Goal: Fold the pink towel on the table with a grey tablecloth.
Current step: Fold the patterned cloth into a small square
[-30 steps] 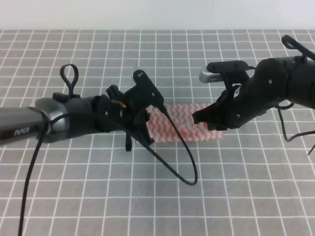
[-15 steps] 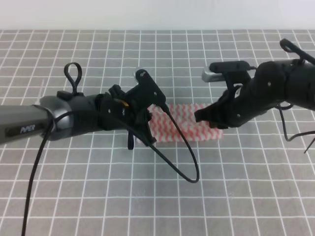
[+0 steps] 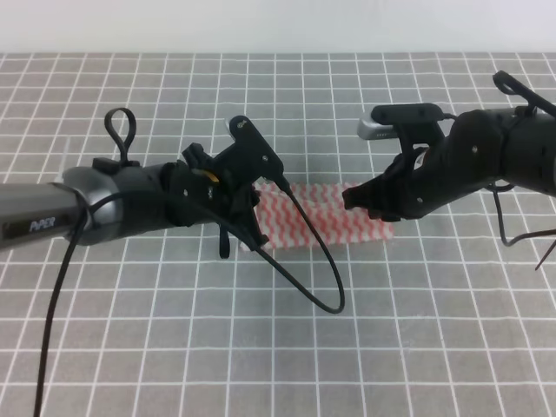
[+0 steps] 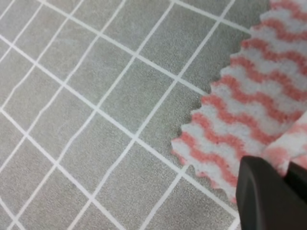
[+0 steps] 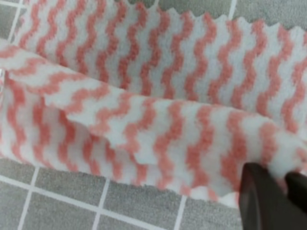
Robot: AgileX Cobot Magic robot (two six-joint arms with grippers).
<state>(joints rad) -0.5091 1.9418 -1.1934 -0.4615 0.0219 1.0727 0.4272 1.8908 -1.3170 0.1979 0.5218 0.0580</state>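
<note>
The pink towel (image 3: pixel 317 215) carries pink-red and white wavy zigzag stripes with a scalloped edge. Under it, the grey tablecloth (image 3: pixel 261 347) shows a grid of thin white lines. Both arms are black; the left gripper (image 3: pixel 246 228) has a small yellow-orange spot nearby.

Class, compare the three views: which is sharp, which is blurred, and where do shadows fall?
Exterior high: even light, sharp grid, soft shadows under both arms. Left wrist: towel crisp, dark tool blurred at the corner. Right wrist: towel fold sharp, tool out of focus.
</note>
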